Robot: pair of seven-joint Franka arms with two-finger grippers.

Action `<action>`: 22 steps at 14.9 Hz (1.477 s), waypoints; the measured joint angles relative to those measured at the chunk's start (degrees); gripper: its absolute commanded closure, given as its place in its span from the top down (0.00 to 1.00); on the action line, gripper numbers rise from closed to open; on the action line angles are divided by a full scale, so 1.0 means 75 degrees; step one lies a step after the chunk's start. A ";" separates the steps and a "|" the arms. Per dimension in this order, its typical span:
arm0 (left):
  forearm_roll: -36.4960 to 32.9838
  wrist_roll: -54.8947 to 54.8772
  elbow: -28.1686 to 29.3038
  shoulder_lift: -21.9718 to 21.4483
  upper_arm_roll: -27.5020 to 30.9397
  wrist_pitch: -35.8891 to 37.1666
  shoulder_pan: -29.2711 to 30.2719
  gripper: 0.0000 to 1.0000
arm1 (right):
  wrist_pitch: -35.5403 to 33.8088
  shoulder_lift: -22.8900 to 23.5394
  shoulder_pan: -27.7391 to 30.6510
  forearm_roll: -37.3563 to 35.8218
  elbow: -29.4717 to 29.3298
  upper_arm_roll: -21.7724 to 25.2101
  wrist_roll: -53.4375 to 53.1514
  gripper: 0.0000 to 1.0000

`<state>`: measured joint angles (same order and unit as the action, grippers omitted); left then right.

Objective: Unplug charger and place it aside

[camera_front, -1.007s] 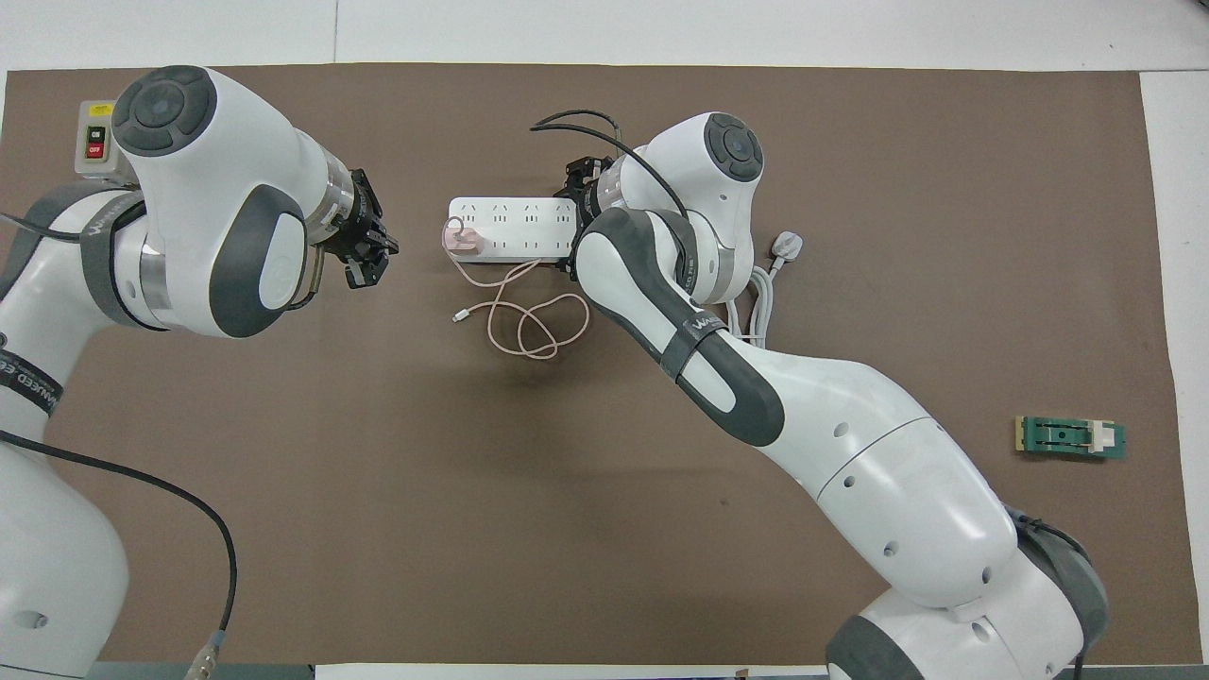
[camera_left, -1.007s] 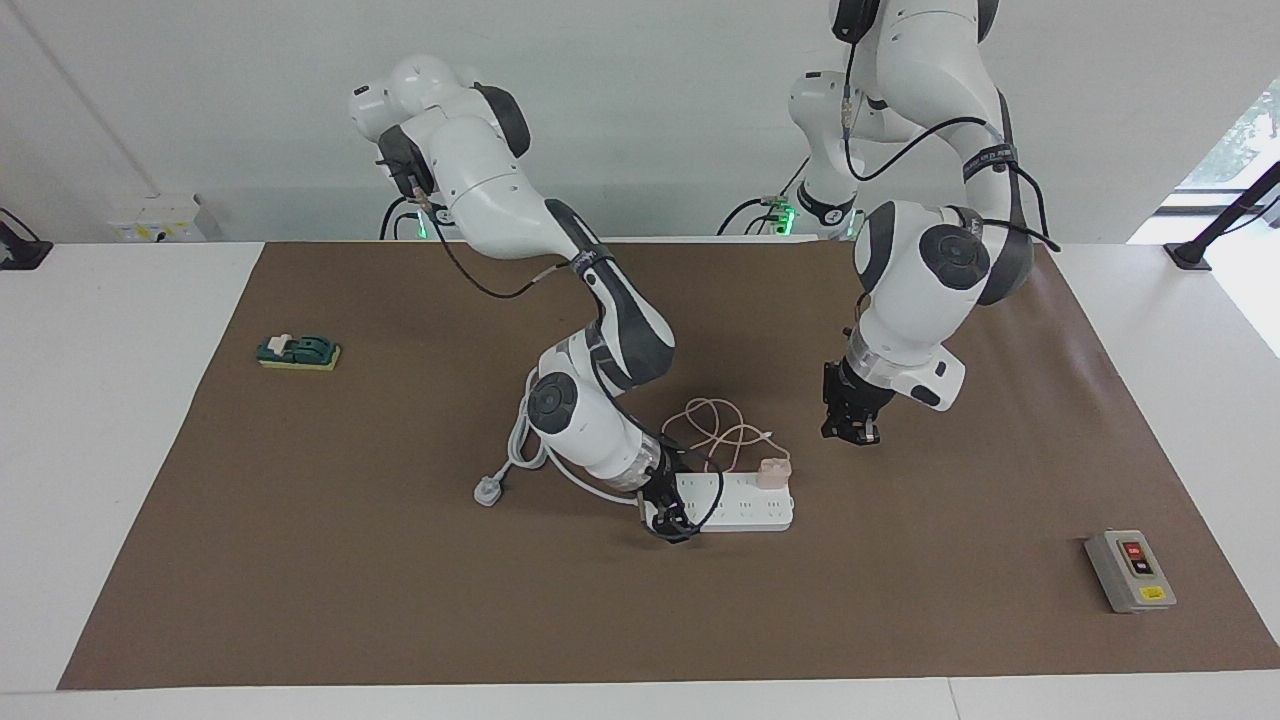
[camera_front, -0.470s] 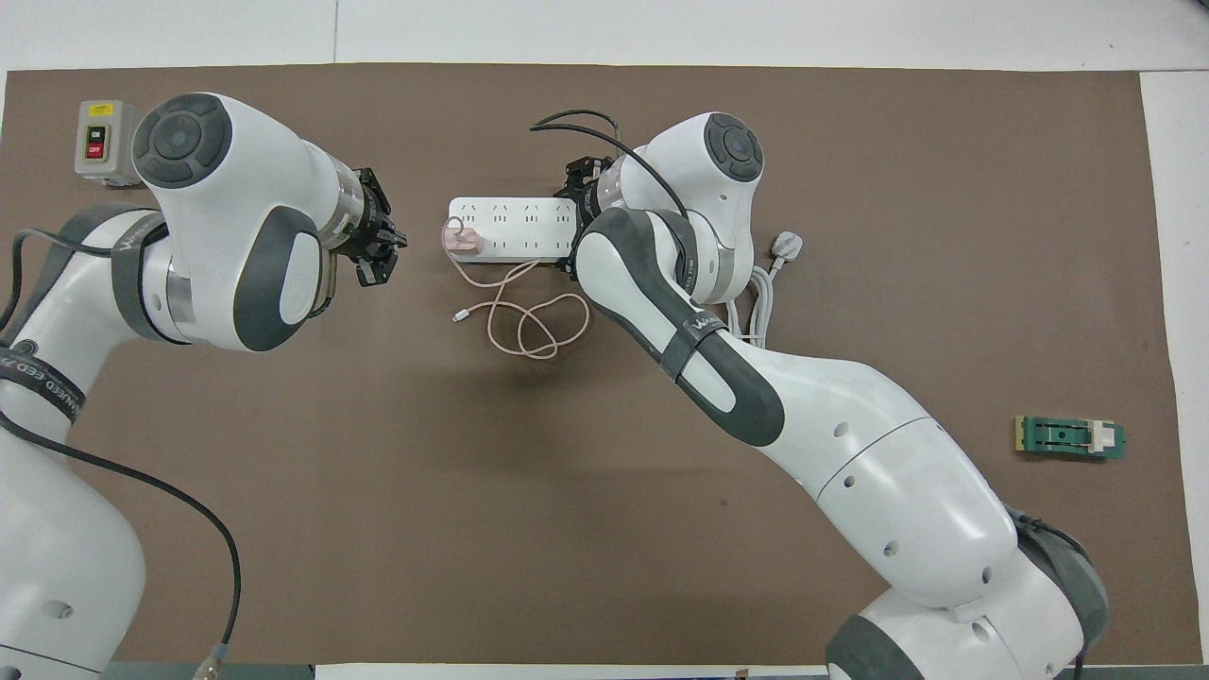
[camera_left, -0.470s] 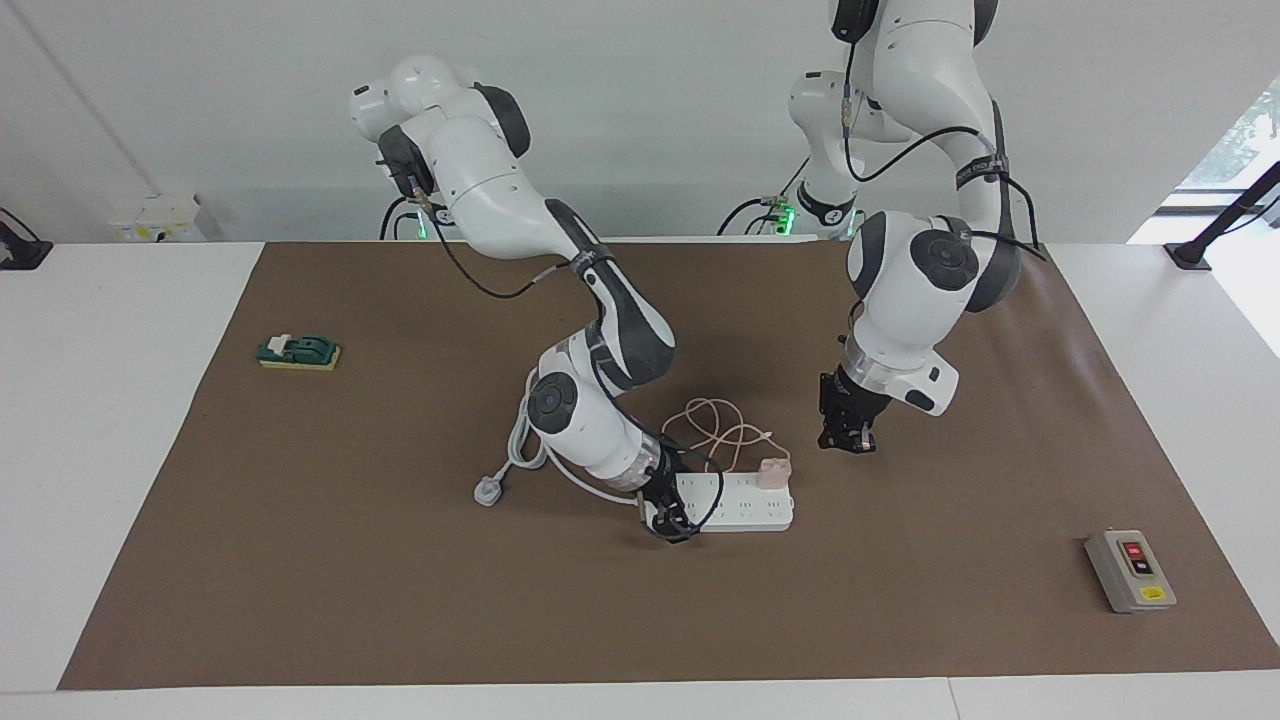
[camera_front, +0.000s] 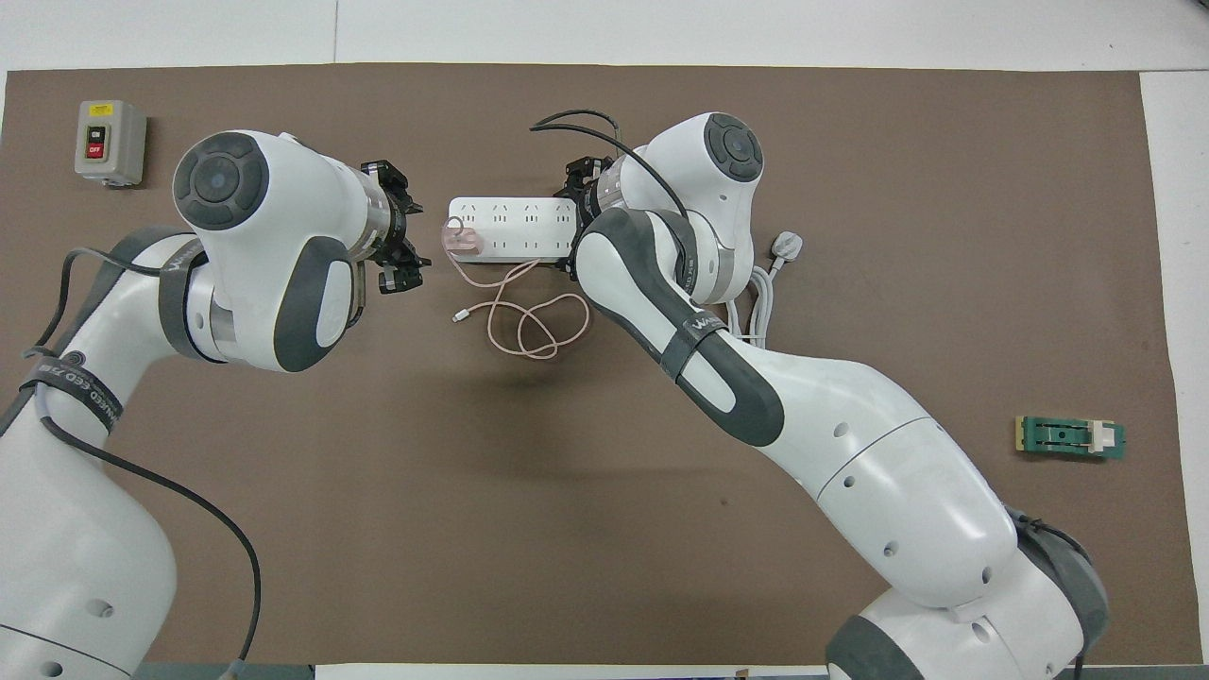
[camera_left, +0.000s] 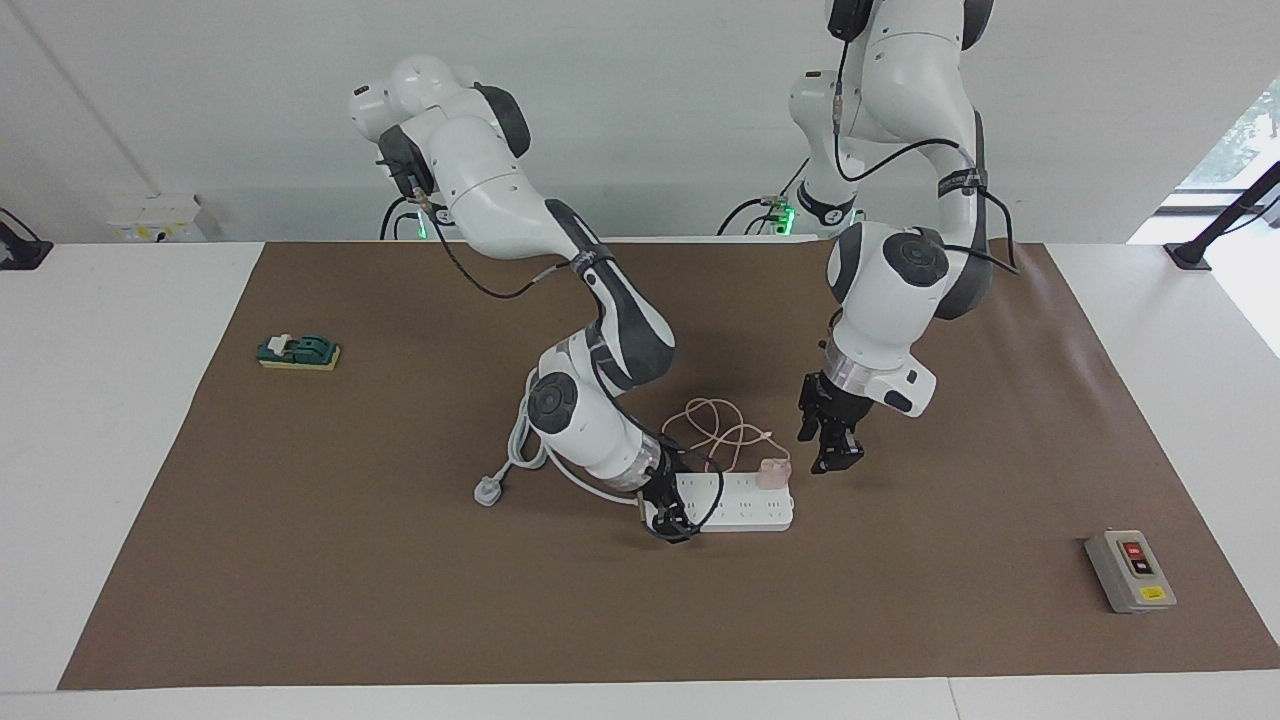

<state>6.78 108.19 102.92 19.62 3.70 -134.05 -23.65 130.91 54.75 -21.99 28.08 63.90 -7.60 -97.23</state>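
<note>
The charger [camera_left: 772,472], a small pale pink cube, is plugged into the white power strip [camera_left: 740,505] at the end toward the left arm. Its thin pink cable [camera_left: 715,432] loops on the mat nearer to the robots. In the overhead view the charger [camera_front: 463,240] sits on the strip [camera_front: 515,229], with its cable [camera_front: 529,326] beside it. My left gripper [camera_left: 833,450] is open and hangs low just beside the charger without touching it; in the overhead view the left gripper [camera_front: 416,241] shows beside the strip. My right gripper [camera_left: 668,520] is open at the strip's other end; it also shows in the overhead view [camera_front: 573,222].
The strip's thick white cord and plug [camera_left: 487,490] lie toward the right arm's end. A grey switch box [camera_left: 1130,570] stands at the left arm's end. A green block [camera_left: 298,351] lies at the right arm's end. A brown mat [camera_left: 400,600] covers the table.
My left gripper has moved down and toward the charger, and its fingers now show spread. The right gripper, strip and charger have not moved.
</note>
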 measured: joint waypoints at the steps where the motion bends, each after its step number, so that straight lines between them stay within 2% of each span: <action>1: 0.0000 0.0030 0.0009 0.0087 -0.0006 -0.0071 -0.0103 1.00 | 0.0001 0.0000 0.0000 0.0000 0.0000 0.0000 0.0000 0.99; 10: 0.0000 0.0110 0.0031 0.0623 -0.0009 -0.0583 -0.0369 1.00 | 0.0005 -0.0001 0.0000 0.0000 0.0000 0.0000 -0.0001 0.99; 14: 0.0001 0.0140 0.0001 0.0836 -0.0011 -0.0788 -0.0418 0.87 | 0.0006 -0.0001 0.0000 0.0000 0.0001 0.0000 -0.0001 0.99; 18: 0.0001 0.0147 -0.0044 0.0837 -0.0010 -0.0798 -0.0419 0.53 | 0.0008 -0.0002 0.0000 0.0000 0.0001 0.0000 -0.0001 0.99; 20: 0.0001 0.0149 -0.0053 0.0837 -0.0010 -0.0800 -0.0421 0.00 | 0.0015 -0.0002 0.0000 0.0004 0.0002 0.0000 -0.0002 0.99; 22: -0.0046 0.0150 -0.0077 0.0842 0.0016 -0.0884 -0.0454 0.00 | 0.0046 -0.0002 -0.0001 0.0013 0.0004 0.0000 -0.0002 0.99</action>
<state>6.44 109.32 102.34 25.93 3.82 -140.68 -27.06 131.26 54.74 -21.99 28.18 63.93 -7.60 -97.25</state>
